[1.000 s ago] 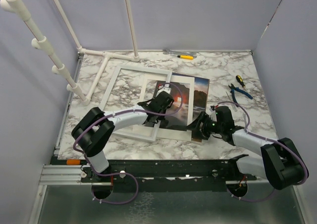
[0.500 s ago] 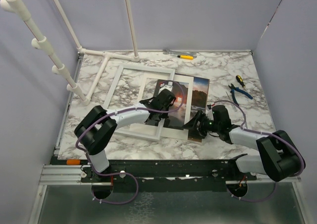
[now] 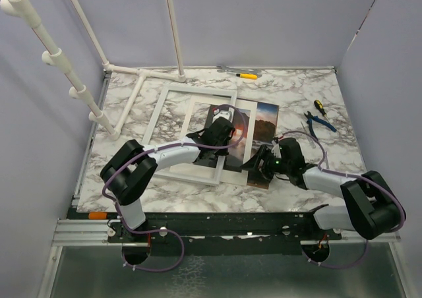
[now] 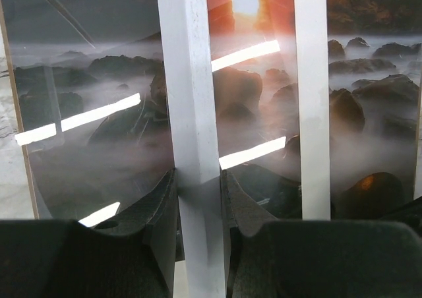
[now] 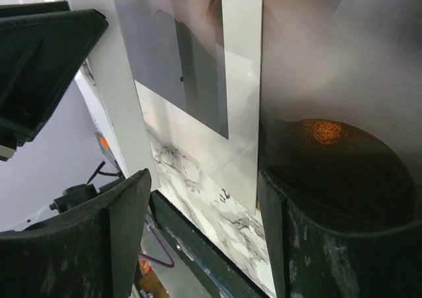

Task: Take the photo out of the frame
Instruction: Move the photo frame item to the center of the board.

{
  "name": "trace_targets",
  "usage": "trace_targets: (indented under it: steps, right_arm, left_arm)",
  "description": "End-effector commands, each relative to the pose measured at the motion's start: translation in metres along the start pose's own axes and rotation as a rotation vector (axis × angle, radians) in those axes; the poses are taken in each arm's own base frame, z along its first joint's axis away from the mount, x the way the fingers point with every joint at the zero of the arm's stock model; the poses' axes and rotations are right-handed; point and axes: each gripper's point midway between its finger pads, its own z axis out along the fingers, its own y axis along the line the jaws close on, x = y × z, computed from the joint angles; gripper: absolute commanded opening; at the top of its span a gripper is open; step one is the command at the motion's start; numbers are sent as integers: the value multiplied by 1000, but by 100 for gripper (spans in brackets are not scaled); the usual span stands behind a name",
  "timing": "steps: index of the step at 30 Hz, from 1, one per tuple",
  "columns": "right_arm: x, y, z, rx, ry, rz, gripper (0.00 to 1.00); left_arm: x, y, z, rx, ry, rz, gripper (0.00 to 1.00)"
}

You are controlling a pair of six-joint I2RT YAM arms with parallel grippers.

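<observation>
The white frame [image 3: 177, 130] lies flat on the marble table, left of centre. My left gripper [image 3: 224, 134] is shut on its right-hand bar [image 4: 192, 113], one finger on each side. The photo [image 3: 264, 130], a dark misty landscape with an orange glow, lies under and to the right of that bar, with a white mat [image 3: 245, 154] partly over it. My right gripper [image 3: 258, 167] is open at the photo's near edge. In the right wrist view its fingers [image 5: 72, 245] straddle the mat's corner [image 5: 241, 126], and the photo [image 5: 330, 74] lies by the right finger.
A screwdriver [image 3: 318, 107] and blue pliers [image 3: 321, 123] lie at the right. A yellow-handled tool [image 3: 247, 76] sits by the back wall. A white pipe rack [image 3: 122, 110] stands at the left and back-left. The table's near edge is just in front of my right gripper.
The left gripper has swung the frame slightly away and to the right while holding its bar. The right gripper has slid left along the photo's near edge.
</observation>
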Motion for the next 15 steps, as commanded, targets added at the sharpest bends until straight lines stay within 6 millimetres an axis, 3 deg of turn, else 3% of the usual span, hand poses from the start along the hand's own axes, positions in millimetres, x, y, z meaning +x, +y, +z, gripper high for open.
trace_targets:
  steps: [1, 7, 15]
  right_arm:
    - [-18, -1, -6, 90, -77, -54, 70]
    - [-44, 6, -14, 150, -147, -121, 69]
    - [-78, 6, -19, 153, -196, -133, 59]
  left_arm:
    - [-9, -40, 0, 164, -19, -26, 0]
    - [-8, -39, -1, 162, -22, -23, 0]
    - [-9, -38, -4, 162, -34, -23, 0]
